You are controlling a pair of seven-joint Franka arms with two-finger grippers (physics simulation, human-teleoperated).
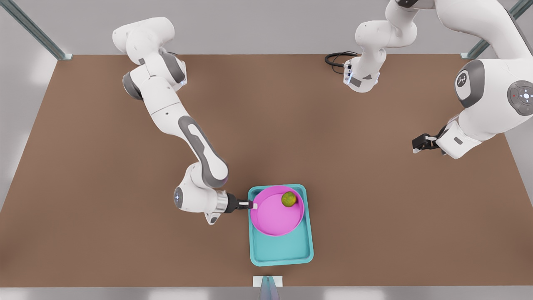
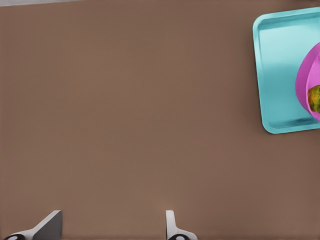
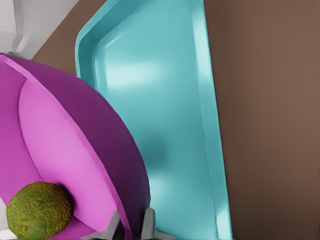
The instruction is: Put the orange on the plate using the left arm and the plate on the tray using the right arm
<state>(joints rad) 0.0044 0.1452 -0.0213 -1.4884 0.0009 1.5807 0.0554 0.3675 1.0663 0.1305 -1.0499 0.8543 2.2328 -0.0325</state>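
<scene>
1 orange point(image 1: 289, 199). 1 plate point(image 1: 270, 216), magenta. 1 tray point(image 1: 283, 250), teal. 2 robot arms: 1 right arm point(image 1: 195, 154), 1 left arm point(image 1: 491, 104). 2 grippers: right gripper point(image 1: 252, 204), left gripper point(image 1: 417, 145). 1 brown table point(image 1: 104, 187).

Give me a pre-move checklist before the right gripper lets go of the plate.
1. Orange inside the plate: ok.
2. Plate over the tray: ok, over its far half.
3. Plate flat on the tray floor: cannot tell; it looks tilted in the right wrist view.
4. Right gripper clamped on the plate rim: ok.
5. Left gripper open, waiting well clear at the front view's right: ok.
</scene>
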